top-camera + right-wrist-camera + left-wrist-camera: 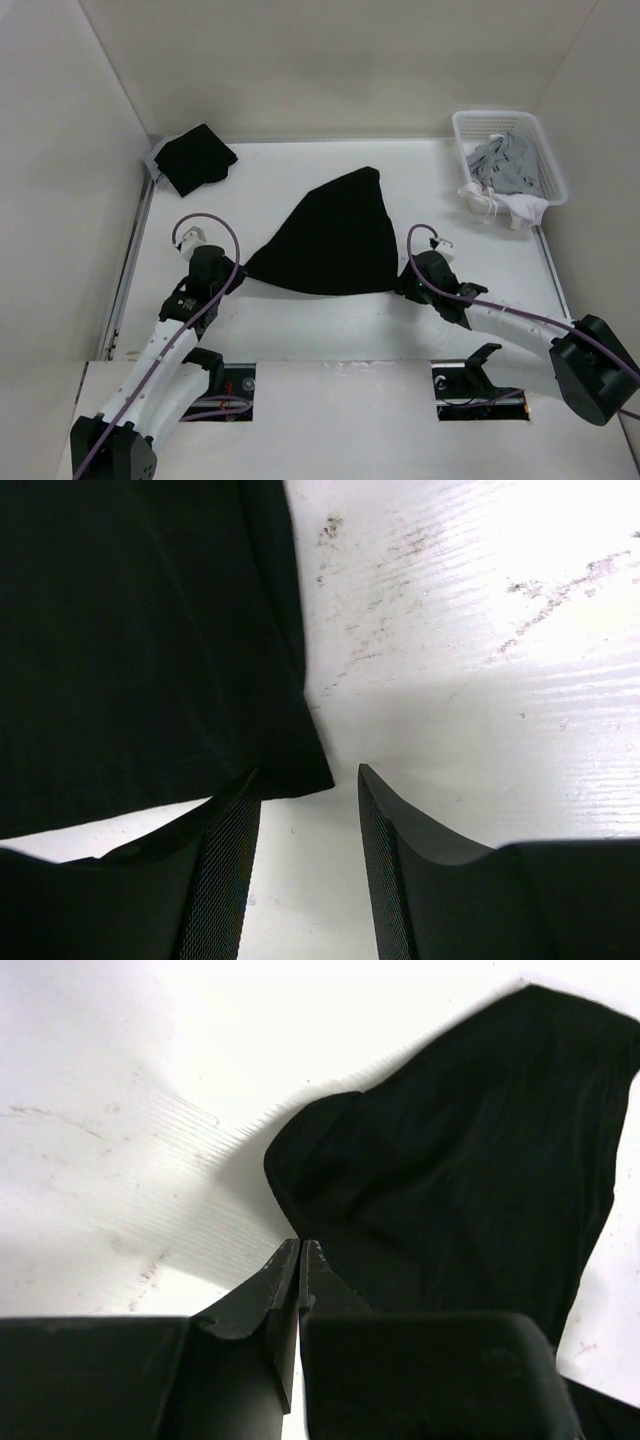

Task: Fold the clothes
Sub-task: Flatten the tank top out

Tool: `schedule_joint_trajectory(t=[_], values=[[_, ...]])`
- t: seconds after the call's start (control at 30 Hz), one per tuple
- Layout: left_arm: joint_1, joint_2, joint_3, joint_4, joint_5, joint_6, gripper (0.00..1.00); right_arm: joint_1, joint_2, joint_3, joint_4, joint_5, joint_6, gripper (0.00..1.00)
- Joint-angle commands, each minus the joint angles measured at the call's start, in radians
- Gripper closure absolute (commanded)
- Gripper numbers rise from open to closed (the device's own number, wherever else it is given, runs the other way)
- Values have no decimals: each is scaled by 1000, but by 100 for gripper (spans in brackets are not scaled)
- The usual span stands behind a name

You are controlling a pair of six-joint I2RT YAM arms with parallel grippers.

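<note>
Black soft garment (335, 240), rough triangle, peak far, wide edge near

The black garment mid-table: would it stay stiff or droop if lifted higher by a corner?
Probably droops: the black garment is held up at its left corner by my left gripper, with a soft curled edge in the left wrist view. Looks thin, so likely light. Pushed, it would probably bunch or slide on the smooth table, not roll.
</note>
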Motion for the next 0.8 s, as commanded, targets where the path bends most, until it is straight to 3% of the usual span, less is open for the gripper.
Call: schedule_joint_trajectory(t=[0.0, 0.17, 0.53, 0.77], values=[[61, -14, -10, 82, 61, 46, 100, 7, 8, 28, -5, 33, 45, 54], [123, -34, -27, 105, 55, 24, 100, 13, 34, 16, 45, 4, 106, 63], [126, 11, -67, 165, 108, -11, 100, 27, 23, -93, 208, -125, 231, 60], [114, 26, -62, 177, 108, -13, 100, 27, 60, -124, 266, -150, 273, 66]])
